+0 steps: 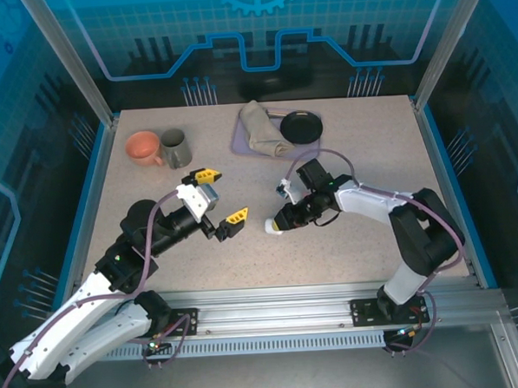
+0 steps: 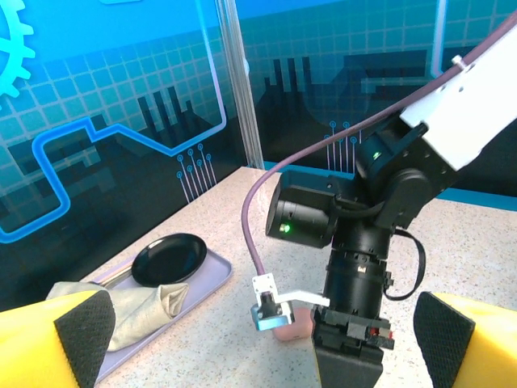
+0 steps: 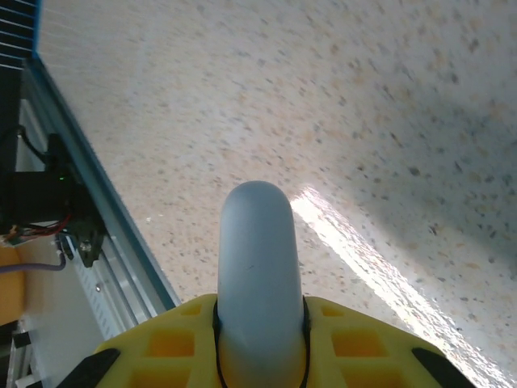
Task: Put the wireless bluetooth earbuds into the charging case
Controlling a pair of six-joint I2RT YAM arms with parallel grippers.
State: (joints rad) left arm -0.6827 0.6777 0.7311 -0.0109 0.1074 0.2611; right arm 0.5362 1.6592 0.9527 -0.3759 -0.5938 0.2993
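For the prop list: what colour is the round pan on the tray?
The pan is black; the left wrist view shows it best.

Charging case [image 3: 257, 259], clamped in the right gripper [image 3: 258, 331]: smooth pale plastic, satin sheen. Fingers [image 3: 174, 346] either side of it: yellow moulded plastic, matt. Tabletop [image 3: 363, 121] beneath that claw: speckled, stone-look, fine-grained, with a glare streak. Left gripper [image 2: 271, 343] pads [image 2: 85, 331]: black, matt, finely textured. Ahead of that claw: glossy black plate [image 2: 170, 257], soft crumpled cloth [image 2: 137, 311].

Cups [image 1: 142, 146] rear left, tray [image 1: 237, 145] to their right — cloth [image 1: 262, 129], pan [image 1: 301, 127] on it
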